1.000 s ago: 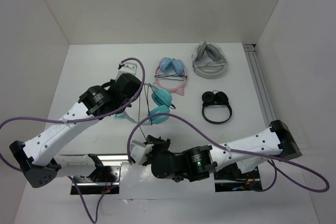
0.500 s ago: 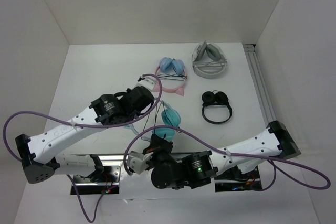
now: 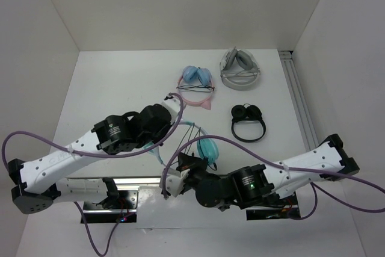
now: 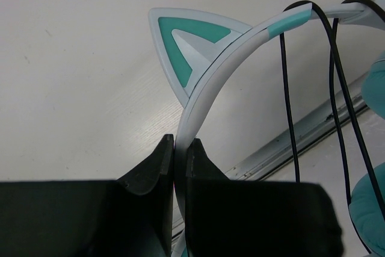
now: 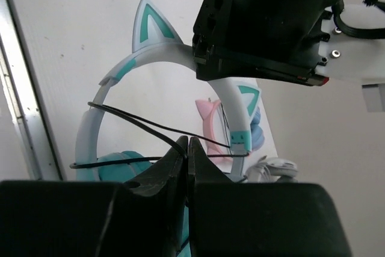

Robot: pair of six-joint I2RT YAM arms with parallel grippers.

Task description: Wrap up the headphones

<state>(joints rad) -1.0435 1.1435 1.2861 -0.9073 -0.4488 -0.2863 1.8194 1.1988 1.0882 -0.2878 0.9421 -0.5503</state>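
The headphones (image 3: 207,147) have teal cups and a pale headband (image 4: 222,58) with cat ears. They are held up over the table's near middle. My left gripper (image 4: 180,142) is shut on the headband just below one ear. In the top view it (image 3: 167,129) points down and its fingers are hidden under the wrist. My right gripper (image 5: 188,142) is shut on the thin black cable (image 5: 138,118), just near of the cups (image 3: 186,164). Cable strands cross the headband's arc (image 4: 286,88). A teal cup (image 5: 120,164) sits behind my right fingers.
Pink cat-ear headphones with light blue cups (image 3: 197,85) lie at the back middle, a white-grey pair (image 3: 240,69) at the back right, and small black headphones (image 3: 248,121) right of centre. A metal rail (image 3: 298,100) runs along the right side. White walls enclose the table.
My left arm has moved right and toward the near edge and my right gripper has risen, carrying the headphones with them. The cable now runs in strands across the headband.
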